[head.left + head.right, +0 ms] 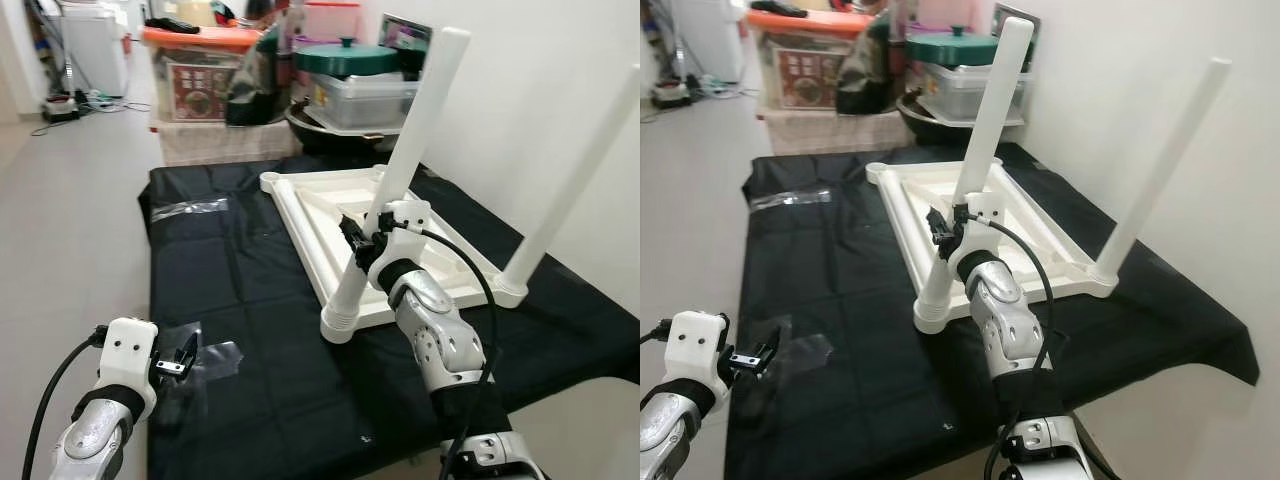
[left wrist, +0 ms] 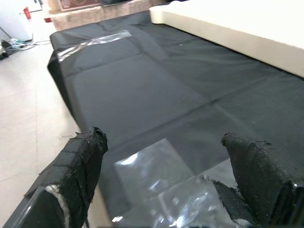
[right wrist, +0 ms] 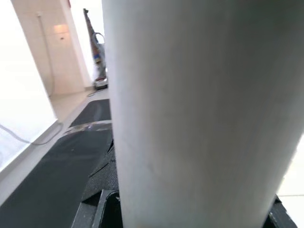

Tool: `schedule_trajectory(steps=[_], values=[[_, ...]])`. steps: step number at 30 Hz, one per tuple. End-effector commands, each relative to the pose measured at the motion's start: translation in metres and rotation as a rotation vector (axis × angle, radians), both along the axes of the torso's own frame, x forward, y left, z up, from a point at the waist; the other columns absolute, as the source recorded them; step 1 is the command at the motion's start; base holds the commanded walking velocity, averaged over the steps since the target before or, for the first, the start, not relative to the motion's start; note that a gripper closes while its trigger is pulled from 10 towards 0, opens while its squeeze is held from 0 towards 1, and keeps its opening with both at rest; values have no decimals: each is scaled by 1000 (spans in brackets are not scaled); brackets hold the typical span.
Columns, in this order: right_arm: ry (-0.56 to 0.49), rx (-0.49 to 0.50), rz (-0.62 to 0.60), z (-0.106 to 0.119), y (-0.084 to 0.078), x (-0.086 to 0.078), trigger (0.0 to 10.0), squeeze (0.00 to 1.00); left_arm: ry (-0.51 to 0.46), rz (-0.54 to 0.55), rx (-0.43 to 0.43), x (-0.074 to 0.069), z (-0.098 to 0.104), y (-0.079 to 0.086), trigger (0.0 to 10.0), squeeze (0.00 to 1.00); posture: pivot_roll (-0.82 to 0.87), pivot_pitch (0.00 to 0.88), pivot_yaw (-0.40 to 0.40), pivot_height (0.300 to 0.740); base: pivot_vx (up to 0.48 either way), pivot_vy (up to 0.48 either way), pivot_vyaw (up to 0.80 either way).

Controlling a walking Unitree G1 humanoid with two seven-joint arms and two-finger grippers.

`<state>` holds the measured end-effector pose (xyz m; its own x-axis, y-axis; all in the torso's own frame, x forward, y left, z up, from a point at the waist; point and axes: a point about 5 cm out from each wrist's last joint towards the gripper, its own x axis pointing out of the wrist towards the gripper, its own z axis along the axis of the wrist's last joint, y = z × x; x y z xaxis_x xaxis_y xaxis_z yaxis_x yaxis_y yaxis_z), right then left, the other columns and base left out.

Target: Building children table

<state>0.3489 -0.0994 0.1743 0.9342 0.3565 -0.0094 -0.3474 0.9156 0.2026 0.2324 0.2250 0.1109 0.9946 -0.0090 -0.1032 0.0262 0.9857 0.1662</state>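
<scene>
The children's tabletop [image 1: 330,215], white and upturned, lies on a black sheet [image 1: 240,300] spread over a low surface beside the wall; two white legs are seated in its corners, the near leg [image 1: 405,165] at the corner closest to the robot and a second leg [image 1: 580,175] at the corner toward the wall; both lean rather than stand square, so whether they are fully driven home cannot be confirmed. The far corner [image 1: 272,182] carries no leg; the fourth corner is not clearly visible, and no loose legs are seen on the sheet.

The right tool [image 1: 362,240] is clamped around the lower part of the near leg, the leg filling its wrist camera at close range; judged to be seating or tightening that leg. The left tool [image 1: 180,362] hangs low over the near edge of the sheet, fingers [image 2: 80,161] spread and holding nothing, above a piece of clear plastic wrap [image 2: 161,180].

Assessment: roughly half done; remaining legs to be fitted, then the piece turned upright.
</scene>
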Motion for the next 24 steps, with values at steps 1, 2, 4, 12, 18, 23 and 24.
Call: schedule_trajectory(steps=[1,2,4,12,18,23,24], values=[[405,38,28,-68,0,-13,0,0,16,-12,-1,1,-3,-2,10000,0,51,0,-72,740,0,0,0],[405,38,28,-68,0,-13,0,0,16,-12,-1,1,-3,-2,10000,0,51,0,-72,740,0,0,0],[443,150,41,-62,3,-9,0,0,14,-12,-3,2,-2,-2,10000,0,55,0,-76,740,0,0,0],[423,367,229,-39,22,-2,0,0,13,-10,-5,2,-3,-2,10000,0,67,0,-87,740,0,0,0],[402,337,300,-42,25,-9,0,0,13,-3,-3,1,-4,-1,10000,0,66,0,-92,740,0,0,0],[328,236,367,-41,25,-10,0,0,15,-6,-7,1,-5,-4,10000,0,66,0,-93,740,0,0,0],[309,204,387,-40,25,-9,0,0,16,-8,-8,1,-6,-4,10000,0,63,0,-91,740,0,0,0]])
